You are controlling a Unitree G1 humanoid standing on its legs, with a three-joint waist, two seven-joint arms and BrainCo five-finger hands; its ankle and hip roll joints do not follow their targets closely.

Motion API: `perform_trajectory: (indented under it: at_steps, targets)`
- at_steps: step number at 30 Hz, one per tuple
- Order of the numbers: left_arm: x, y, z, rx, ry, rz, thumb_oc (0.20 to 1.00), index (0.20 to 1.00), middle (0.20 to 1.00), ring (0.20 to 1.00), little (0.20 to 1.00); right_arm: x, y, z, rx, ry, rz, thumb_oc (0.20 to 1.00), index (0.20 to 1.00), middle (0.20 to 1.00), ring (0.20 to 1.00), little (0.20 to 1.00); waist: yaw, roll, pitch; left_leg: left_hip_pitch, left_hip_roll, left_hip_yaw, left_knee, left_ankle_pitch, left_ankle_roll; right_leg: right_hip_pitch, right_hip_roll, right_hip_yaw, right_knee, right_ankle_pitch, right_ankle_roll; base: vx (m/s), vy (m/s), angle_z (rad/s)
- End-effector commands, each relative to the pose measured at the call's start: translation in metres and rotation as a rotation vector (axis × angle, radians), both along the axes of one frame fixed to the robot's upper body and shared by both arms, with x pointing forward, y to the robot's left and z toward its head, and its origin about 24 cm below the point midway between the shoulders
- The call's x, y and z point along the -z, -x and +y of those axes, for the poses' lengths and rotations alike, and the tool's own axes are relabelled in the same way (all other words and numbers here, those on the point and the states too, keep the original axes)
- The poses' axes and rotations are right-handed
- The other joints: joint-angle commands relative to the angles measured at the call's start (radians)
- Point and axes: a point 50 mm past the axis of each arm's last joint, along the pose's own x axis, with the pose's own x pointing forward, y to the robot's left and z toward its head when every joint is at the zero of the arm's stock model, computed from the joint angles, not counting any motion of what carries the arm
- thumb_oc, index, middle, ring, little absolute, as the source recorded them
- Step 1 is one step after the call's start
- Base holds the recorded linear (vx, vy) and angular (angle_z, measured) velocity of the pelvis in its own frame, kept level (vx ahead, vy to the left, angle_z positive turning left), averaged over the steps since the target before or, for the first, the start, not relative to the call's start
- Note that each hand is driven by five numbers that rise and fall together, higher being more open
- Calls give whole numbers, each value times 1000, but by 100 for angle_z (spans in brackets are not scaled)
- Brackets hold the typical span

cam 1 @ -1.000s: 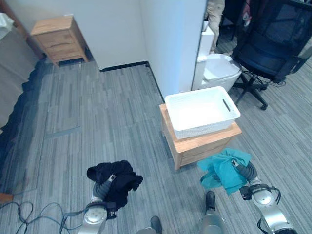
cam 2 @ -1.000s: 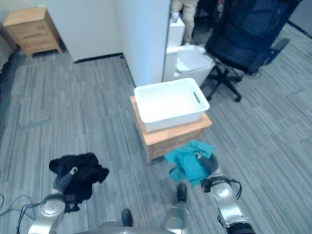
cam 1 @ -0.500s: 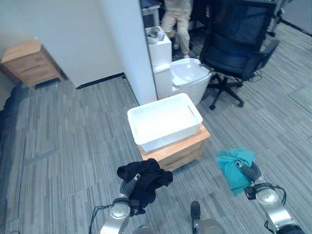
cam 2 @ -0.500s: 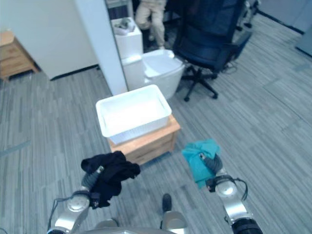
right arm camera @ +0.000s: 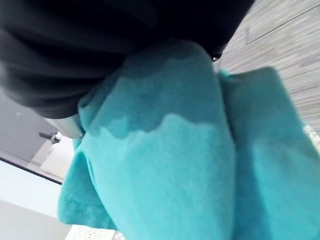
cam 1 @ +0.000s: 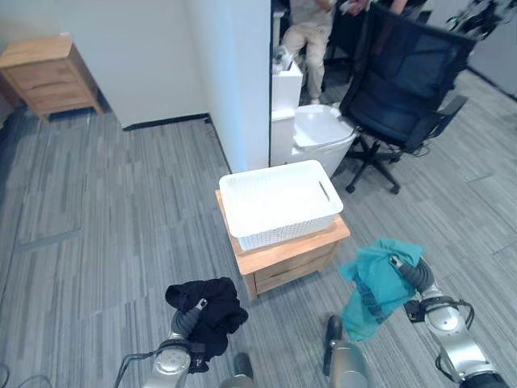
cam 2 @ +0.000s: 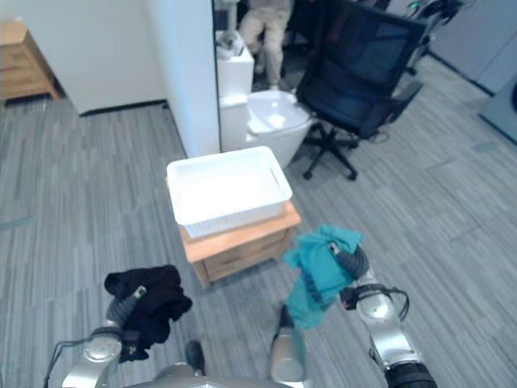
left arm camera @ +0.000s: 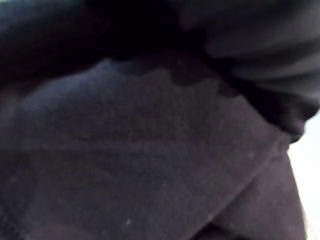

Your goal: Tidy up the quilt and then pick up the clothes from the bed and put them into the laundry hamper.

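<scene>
1. Nearest the robot, at the left, the left hand [cam 1: 191, 317] is buried in a bunched black garment [cam 1: 212, 307] held above the grey floor [cam 1: 105, 218] — whether its fingers are curled around the cloth cannot be told.
2. At the near right, the right hand [cam 1: 405, 273] carries a teal garment [cam 1: 373, 287] that hangs down from it; the fingers are hidden under the fabric, so their state cannot be told either.
3. Between and beyond the two arms, a white laundry hamper [cam 1: 279, 202] sits on a low wooden cabinet [cam 1: 291, 255], with no clothes in it.
4. Farther right stands a black office chair [cam 1: 404, 85] — a person [cam 1: 311, 24] stands behind it.
5. At the far left, a wooden nightstand [cam 1: 50, 73] stands against the wall.
</scene>
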Motion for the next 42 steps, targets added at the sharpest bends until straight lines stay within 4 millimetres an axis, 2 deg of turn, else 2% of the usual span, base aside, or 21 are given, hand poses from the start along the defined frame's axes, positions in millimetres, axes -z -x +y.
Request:
perform_trajectory:
  at_steps: [1,2,5,6,7,8,9,10,12,13,14,15,19,22,26,28,32,35,40,41,42]
  targets:
    - [-28,-30,6,48,-60,-169,200,200,200,200,200,-76,-42,-1,-73,68,-314,200,200,200,200,200,-20,2,12,141,100,-108,-4,-170,-141,-21,59,124,-166,126,69,323,-333,74]
    - [-28,-30,6,47,-59,-170,200,200,200,200,200,-76,-42,-1,-73,69,-315,200,200,200,200,200,-22,4,13,141,101,-109,-4,-171,-141,-21,60,122,-165,125,68,258,-293,111]
    - [-31,-30,7,58,-65,-185,200,200,200,200,200,-111,-60,11,-150,142,-431,200,200,200,200,200,-7,1,3,147,123,-102,-4,-159,-173,13,46,68,-167,124,66,159,-231,91]
    - [-31,-30,7,57,-65,-185,200,200,200,200,200,-111,-61,11,-151,143,-432,200,200,200,200,200,-8,1,4,147,124,-103,-4,-159,-173,13,47,67,-167,124,65,160,-221,25]
    - [-31,-30,6,64,-63,-184,200,200,200,200,200,-122,-67,16,-179,158,-466,200,200,200,200,200,-4,11,-4,143,145,-98,-4,-143,-186,28,62,66,-175,112,64,212,-245,-1]
    - [-29,-29,0,70,-35,-186,200,200,200,200,200,-144,-77,29,-252,184,-532,200,200,200,200,200,7,32,-8,114,175,-96,53,-101,-193,65,89,52,-185,81,39,238,-317,-13]
    - [-29,-31,-5,74,-16,-195,200,200,200,200,200,-149,-78,31,-264,194,-546,200,200,200,200,200,14,35,-1,75,187,-80,127,-61,-193,92,88,33,-191,71,24,237,-382,10]
    - [-32,-42,-16,86,21,-224,200,200,200,200,200,-168,-81,40,-303,228,-605,200,200,200,200,200,21,43,23,-25,185,-39,244,-19,-175,150,86,-26,-202,34,-6,151,-288,29]
    - [-34,-45,-19,87,27,-241,200,200,200,200,200,-176,-83,52,-348,240,-628,200,200,200,200,200,34,38,37,-88,119,-44,251,-59,-152,173,85,-26,-202,24,-23,140,-187,62]
    - [-34,-46,-19,86,27,-242,200,200,200,200,200,-176,-83,52,-349,240,-629,200,200,200,200,200,31,36,36,-92,115,-44,251,-55,-150,169,82,-27,-202,28,-23,134,-97,69]
    - [-35,-46,-19,86,33,-249,200,200,200,200,200,-181,-84,61,-391,247,-642,200,200,200,200,200,40,36,38,-110,72,-50,218,-73,-131,175,85,-27,-202,30,-29,111,-52,28]
    - [-35,-44,-19,84,34,-251,200,200,200,200,200,-184,-84,66,-409,252,-656,200,200,200,200,200,47,40,37,-115,52,-54,197,-76,-127,176,91,-27,-202,30,-30,220,-34,7]
    - [-26,-34,-29,152,44,-201,200,200,200,200,200,-203,-101,95,-470,329,-707,200,200,200,200,200,61,65,26,-39,59,2,21,-19,-128,187,96,-55,-194,23,-22,188,46,-2]
    - [-29,-36,-31,192,29,-212,200,200,200,200,200,-219,-109,113,-495,342,-747,200,200,200,200,200,72,72,32,-39,58,4,-4,-12,-127,165,88,-53,-192,35,-17,41,33,0]
    - [-35,-40,-31,215,20,-243,200,200,200,200,200,-231,-121,118,-467,378,-765,200,200,200,200,200,86,88,49,-72,56,-3,-4,-6,-129,126,72,-62,-193,53,-7,5,48,3]
    - [-37,-41,-30,213,18,-252,200,200,200,200,200,-232,-124,118,-457,387,-763,200,200,200,200,200,88,92,53,-85,56,-7,-4,-4,-129,113,70,-63,-192,55,-6,-39,25,9]
    - [-41,-44,-28,199,22,-283,200,200,200,200,200,-227,-135,103,-370,411,-711,200,200,200,200,200,104,109,79,-131,52,-23,-4,8,-134,80,55,-76,-193,67,1,-34,22,12]
    - [-45,-46,-29,178,37,-307,200,200,200,200,200,-203,-140,87,-312,428,-615,200,200,200,200,200,109,122,102,-157,50,-29,-4,16,-138,64,49,-80,-193,73,6,-17,11,15]
    - [-55,-52,-29,153,45,-360,200,200,200,200,200,-143,-129,76,-304,420,-436,200,200,200,200,200,100,126,113,-160,50,-29,-4,15,-139,65,44,-85,-194,73,9,-8,-6,8]
    - [-59,-54,-28,151,42,-377,200,200,200,200,200,-131,-126,76,-310,429,-400,1000,1000,1000,1000,1000,97,125,111,-155,50,-30,-4,12,-138,69,44,-84,-193,72,9,-8,-8,3]
    - [-63,-57,-27,146,38,-401,200,200,200,200,200,-122,-122,75,-315,460,-377,1000,1000,1000,1000,1000,92,123,110,-152,50,-28,-4,9,-138,72,43,-83,-193,71,9,0,0,0]
